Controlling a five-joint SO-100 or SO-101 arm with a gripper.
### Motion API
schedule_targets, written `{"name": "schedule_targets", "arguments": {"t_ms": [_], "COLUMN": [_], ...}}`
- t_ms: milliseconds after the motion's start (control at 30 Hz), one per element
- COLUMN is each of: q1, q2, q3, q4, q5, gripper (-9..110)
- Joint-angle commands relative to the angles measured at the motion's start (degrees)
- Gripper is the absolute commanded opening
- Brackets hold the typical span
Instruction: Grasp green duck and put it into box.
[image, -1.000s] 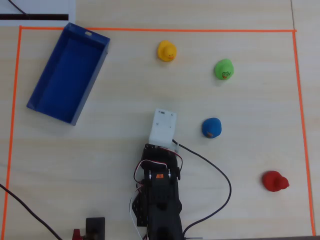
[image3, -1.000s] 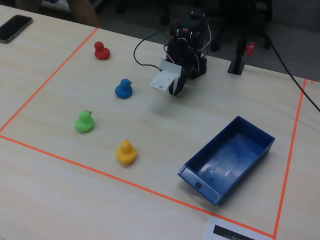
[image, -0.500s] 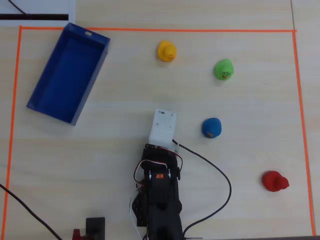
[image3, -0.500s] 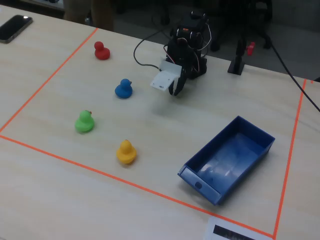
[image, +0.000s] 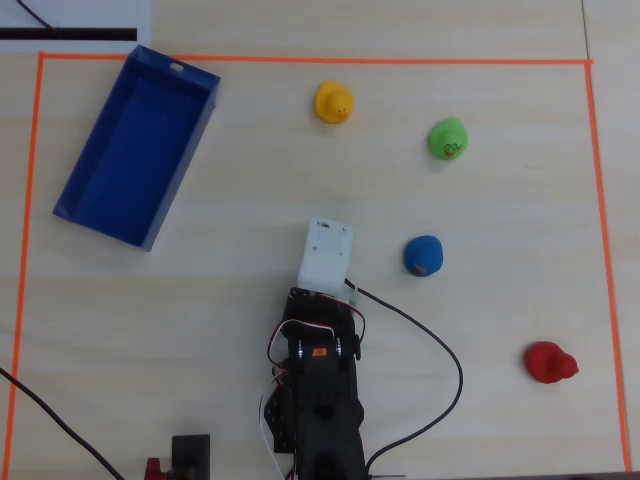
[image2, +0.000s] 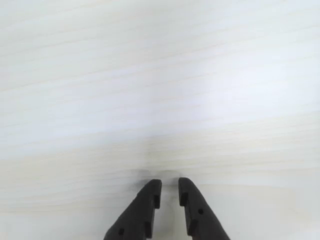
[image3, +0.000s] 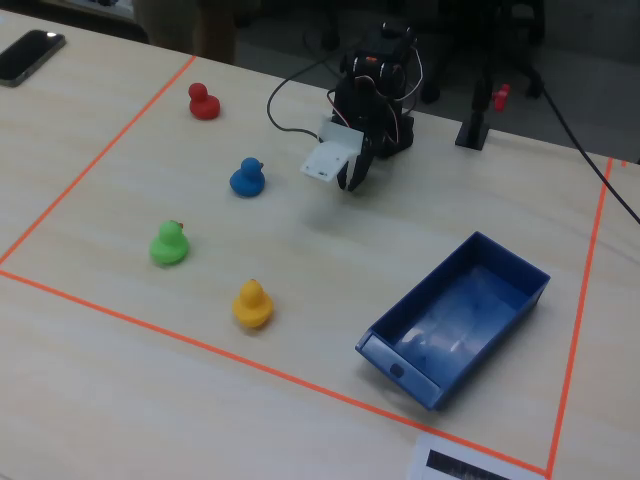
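Nothing is held in the pincer (image2: 170, 192): in the wrist view its two dark fingers (image2: 145, 210) are seen nearly closed, with only a narrow gap between the tips, above bare pale wood. The arm (image: 320, 390) is folded near the bottom edge of the overhead view, its white wrist housing (image: 326, 255) pointing out over the desk (image: 230, 300). Just beside that housing, to the right in the overhead view, a blue duck (image: 423, 256) is found; a red duck (image: 550, 362) lies farther right and lower. Beyond the blue one, well apart from the pincer, the green duck (image: 448, 139) is seen upright and untouched, with a yellow duck (image: 334, 102) to its left. The green duck is judged to be light, hollow and somewhat soft, with a smooth skin that could slip or squirt out if pinched on the rounded head; the wider body, taken low across its sides, is thought the safer hold, and the jaws would have to be spread first. The box (image: 135, 145) lies empty at the upper left of the overhead view, set at a slant, well apart from every duck. The desk surface is flat, light-grained wood, marked with an orange tape border (image: 300, 60). In the fixed view a phone (image3: 30, 55) is seen at the far corner, and chair legs and cables in the dim room beyond.
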Motion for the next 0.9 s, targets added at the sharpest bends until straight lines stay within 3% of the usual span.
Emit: {"name": "schedule_targets", "arguments": {"t_ms": [0,600,733,867], "q1": [0.0,0.09,12.83,22.59], "q2": [-0.88,-0.88,-6.15,-25.05], "q3": [-0.18,-0.18,-5.71,-26.72], "q4": [0.97,0.62,-13.36,-17.75], "q5": [0.44,1.23,-1.23,-3.25], "gripper": [2,0,15,19]}}
